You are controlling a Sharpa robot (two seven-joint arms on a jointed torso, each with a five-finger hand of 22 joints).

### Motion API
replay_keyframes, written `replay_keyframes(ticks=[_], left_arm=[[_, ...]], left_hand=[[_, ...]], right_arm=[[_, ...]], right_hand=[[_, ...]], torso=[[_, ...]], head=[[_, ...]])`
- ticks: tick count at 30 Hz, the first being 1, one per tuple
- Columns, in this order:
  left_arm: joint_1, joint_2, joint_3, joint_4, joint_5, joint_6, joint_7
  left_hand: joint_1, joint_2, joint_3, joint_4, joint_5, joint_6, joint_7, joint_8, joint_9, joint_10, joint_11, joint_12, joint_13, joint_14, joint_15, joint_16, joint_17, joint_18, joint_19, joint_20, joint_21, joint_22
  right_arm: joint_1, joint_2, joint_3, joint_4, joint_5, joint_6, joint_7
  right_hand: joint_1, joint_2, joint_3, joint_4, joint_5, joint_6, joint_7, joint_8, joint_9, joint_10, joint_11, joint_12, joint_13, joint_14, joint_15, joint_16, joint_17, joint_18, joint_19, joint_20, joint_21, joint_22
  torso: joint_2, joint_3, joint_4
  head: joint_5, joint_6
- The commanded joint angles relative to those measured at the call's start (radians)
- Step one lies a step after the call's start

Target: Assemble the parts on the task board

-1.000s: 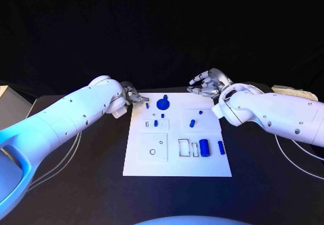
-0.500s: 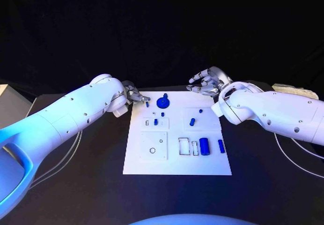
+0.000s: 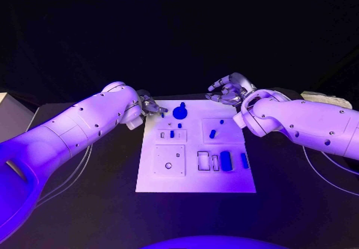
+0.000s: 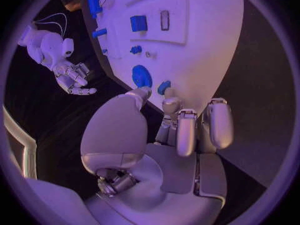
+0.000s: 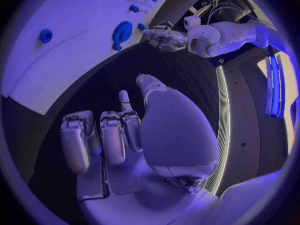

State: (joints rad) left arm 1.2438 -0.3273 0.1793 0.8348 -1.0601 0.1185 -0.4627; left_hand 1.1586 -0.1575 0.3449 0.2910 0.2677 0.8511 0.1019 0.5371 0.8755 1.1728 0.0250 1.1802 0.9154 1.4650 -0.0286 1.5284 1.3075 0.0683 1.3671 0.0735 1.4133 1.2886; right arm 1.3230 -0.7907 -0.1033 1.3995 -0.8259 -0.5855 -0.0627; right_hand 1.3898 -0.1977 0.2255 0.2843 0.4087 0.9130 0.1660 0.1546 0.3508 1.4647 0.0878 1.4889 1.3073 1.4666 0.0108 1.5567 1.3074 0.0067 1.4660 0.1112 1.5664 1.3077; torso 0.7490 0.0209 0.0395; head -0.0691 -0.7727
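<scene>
The white task board (image 3: pixel 194 181) lies mid-table. My left hand (image 3: pixel 150 108) is at its far left corner. Its thumb and a fingertip (image 4: pixel 169 104) close on a small blue peg (image 3: pixel 162 114) that stands at the board's edge, its other fingers curled in. Just right of the peg lies a round blue disc (image 3: pixel 180 112). My right hand (image 3: pixel 228 91) hovers past the board's far right edge, fingers curled, holding nothing. A thick blue cylinder (image 3: pixel 225 160) and a slim blue bar (image 3: pixel 245 161) lie at the board's right. Smaller blue pieces (image 3: pixel 212 134) sit mid-board.
A white box (image 3: pixel 8 116) stands at the table's left edge. A pale object (image 3: pixel 321 98) lies at the far right behind my right arm. Thin cables (image 3: pixel 82 161) trail over the table under my left arm.
The camera has shifted slightly. Both hands and the parts stand as they did.
</scene>
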Motion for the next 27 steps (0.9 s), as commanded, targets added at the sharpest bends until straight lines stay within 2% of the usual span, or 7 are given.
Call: replay_keyframes(ticks=[1, 17, 27], left_arm=[[0.001, 0.004, -0.001, -0.003, 0.01, 0.019, 0.005], [0.001, 0.008, -0.005, -0.018, 0.012, 0.007, 0.007], [0.001, 0.013, -0.006, -0.029, 0.017, 0.006, 0.01]], left_hand=[[0.015, 0.001, 0.005, -0.004, 0.004, -0.005, -0.006, 0.006, 0.002, 0.004, -0.001, 0.006, 0.0, 0.079, -0.006, 0.004, 0.192, -0.001, 0.009, 0.0, 0.007, 0.002], [0.049, 0.026, 0.037, -0.003, 0.004, -0.013, -0.01, 0.017, 0.008, 0.005, -0.005, 0.006, -0.003, 0.08, -0.01, 0.005, 0.193, -0.002, 0.01, -0.004, 0.008, 0.005], [0.056, 0.03, 0.044, -0.004, 0.004, -0.015, -0.01, 0.019, 0.009, 0.004, -0.006, 0.006, -0.005, 0.08, -0.01, 0.005, 0.193, -0.002, 0.01, -0.005, 0.008, 0.005]], right_arm=[[0.0, 0.001, 0.001, 0.001, -0.01, 0.001, 0.006], [0.001, 0.003, 0.001, 0.001, -0.01, 0.001, 0.006], [0.001, 0.002, 0.001, 0.005, -0.013, 0.001, 0.006]], right_hand=[[-0.006, -0.001, 0.006, -0.001, 0.005, -0.008, -0.001, 0.006, 0.001, 0.032, -0.008, 0.005, 0.199, 0.096, -0.007, -0.002, 0.229, -0.007, 0.105, -0.007, 0.004, 0.263], [-0.006, -0.001, 0.006, -0.001, 0.005, -0.008, -0.001, 0.006, 0.001, 0.032, -0.008, 0.005, 0.199, 0.096, -0.007, -0.002, 0.229, -0.007, 0.105, -0.007, 0.004, 0.263], [-0.006, -0.001, 0.006, -0.001, 0.005, -0.008, -0.001, 0.006, 0.001, 0.032, -0.008, 0.005, 0.199, 0.096, -0.007, -0.002, 0.229, -0.007, 0.105, -0.007, 0.004, 0.263]], torso=[[0.0, -0.0001, 0.0011], [0.0, 0.0003, 0.0005], [0.001, 0.0002, 0.0005]], head=[[-0.001, -0.002], [-0.005, -0.007], [-0.007, -0.011]])
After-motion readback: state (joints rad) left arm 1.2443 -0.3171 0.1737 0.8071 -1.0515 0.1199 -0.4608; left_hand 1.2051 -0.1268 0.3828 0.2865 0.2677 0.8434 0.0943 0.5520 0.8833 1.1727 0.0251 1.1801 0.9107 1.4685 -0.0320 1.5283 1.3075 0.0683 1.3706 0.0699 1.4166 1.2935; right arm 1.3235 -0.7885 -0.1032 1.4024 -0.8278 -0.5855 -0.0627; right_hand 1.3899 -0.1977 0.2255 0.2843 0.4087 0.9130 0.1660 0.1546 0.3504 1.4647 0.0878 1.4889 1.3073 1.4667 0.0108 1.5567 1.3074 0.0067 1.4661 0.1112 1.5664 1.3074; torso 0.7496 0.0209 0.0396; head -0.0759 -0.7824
